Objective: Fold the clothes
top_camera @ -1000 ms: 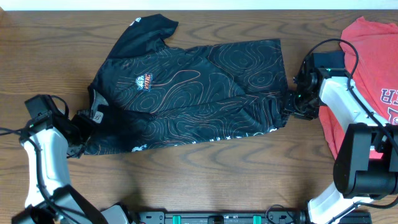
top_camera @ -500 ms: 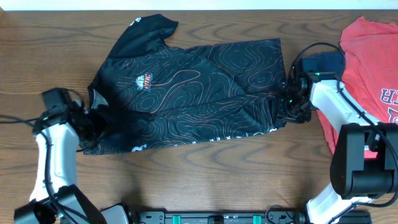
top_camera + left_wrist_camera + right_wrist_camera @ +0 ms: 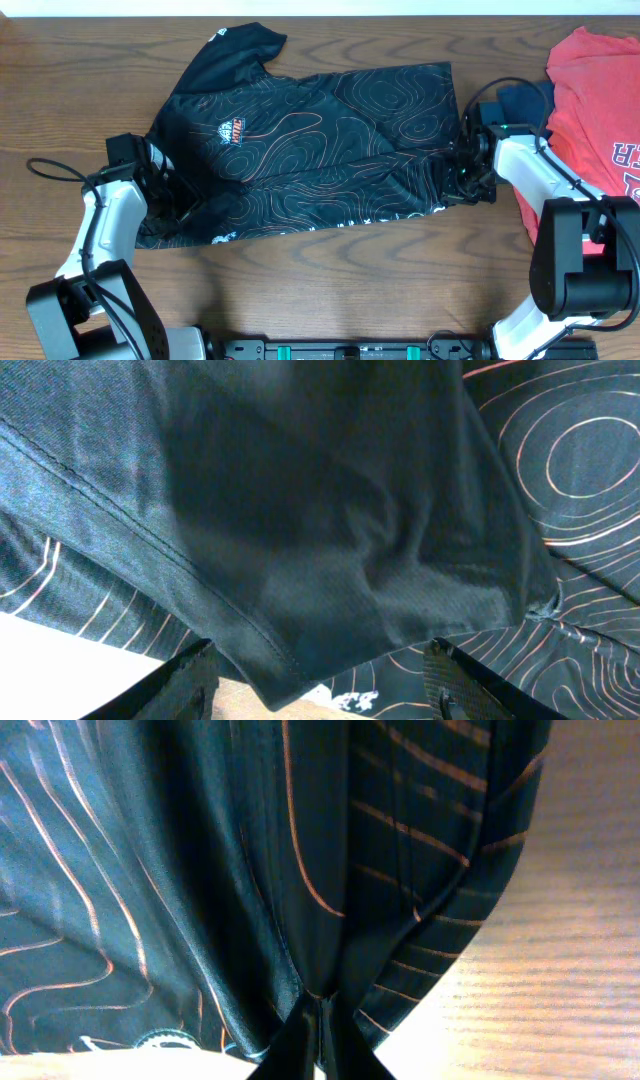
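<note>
**A:** What is hidden or hard to make out?

**B:** From above, my left tool [image 3: 176, 203] is mostly lost, black against the black shirt [image 3: 320, 150]. It sits at the shirt's left edge, just below the collar. In my left wrist view dark cloth fills nearly everything. Only the two fingers [image 3: 195, 678] show, cut off at the bottom edge. They stand wide apart with a fold of hem hanging between them, so that tool is released.

**A:** And the other one?

**B:** My right tool [image 3: 320, 1010] is clenched on the shirt. Its tips meet on a gathered bunch of cloth, with bare wood just beside it. From above it is at the shirt's right edge, near the lower corner.

**A:** Where does the shirt lie?

**B:** It is spread on the table [image 3: 350, 285], logo up, with the collar to the left and the hem to the right. One sleeve points toward the far edge. I cannot make out the near sleeve.

**A:** Anything cut off?

**B:** The red shirt [image 3: 590, 110] on the right runs out of the picture, so only part of its white lettering shows. A dark blue patch [image 3: 522, 98] sits beside it, behind my right arm. I cannot tell what it is.

**A:** Counts?

**B:** There are two shirts, and two arms with one tool each.
</note>
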{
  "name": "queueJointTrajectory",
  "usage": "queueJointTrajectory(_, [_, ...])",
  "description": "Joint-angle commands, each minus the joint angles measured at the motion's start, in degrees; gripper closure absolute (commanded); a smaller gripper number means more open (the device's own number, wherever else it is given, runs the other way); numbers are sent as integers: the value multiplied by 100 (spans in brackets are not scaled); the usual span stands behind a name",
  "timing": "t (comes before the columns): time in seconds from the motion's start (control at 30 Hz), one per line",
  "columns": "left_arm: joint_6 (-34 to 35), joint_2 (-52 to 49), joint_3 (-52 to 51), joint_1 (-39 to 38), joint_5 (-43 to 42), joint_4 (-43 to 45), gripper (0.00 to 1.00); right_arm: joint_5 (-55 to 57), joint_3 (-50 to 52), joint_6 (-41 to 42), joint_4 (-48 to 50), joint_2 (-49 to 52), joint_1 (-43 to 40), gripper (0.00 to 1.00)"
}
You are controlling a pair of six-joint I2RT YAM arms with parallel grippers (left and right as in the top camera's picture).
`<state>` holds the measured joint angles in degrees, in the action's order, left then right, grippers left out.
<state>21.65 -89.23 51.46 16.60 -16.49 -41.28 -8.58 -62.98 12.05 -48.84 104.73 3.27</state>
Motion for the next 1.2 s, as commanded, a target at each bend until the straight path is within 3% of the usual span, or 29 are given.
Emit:
queueJointTrajectory(0.0, [9,-70,122,-20,70,2,33,4,92,-13,-7,-87,44,99])
queueJointTrajectory(0.1, [7,-70,101,-20,72,17,33,273,90,63,-127,-90,39,99])
queueJointTrajectory(0.27, [7,-70,-9,-20,249,15,33,2063,90,1834,-758,-90,-81,99])
queueJointTrajectory(0.53, [-17,-70,-63,-20,376,-66,33,1932,90,1740,-527,-90,-168,99])
queueJointTrajectory(0.77, [-11,-70,-63,-17,1176,-675,33,1832,90,1814,-1401,-90,-168,99])
queueJointTrajectory(1.0, [-11,-70,-63,101,1274,-693,33,1773,90,1926,-1845,-90,-170,99])
queueJointTrajectory(1.17, [-9,-68,-63,236,1261,-691,33,1670,50,1919,-1537,-92,-170,86])
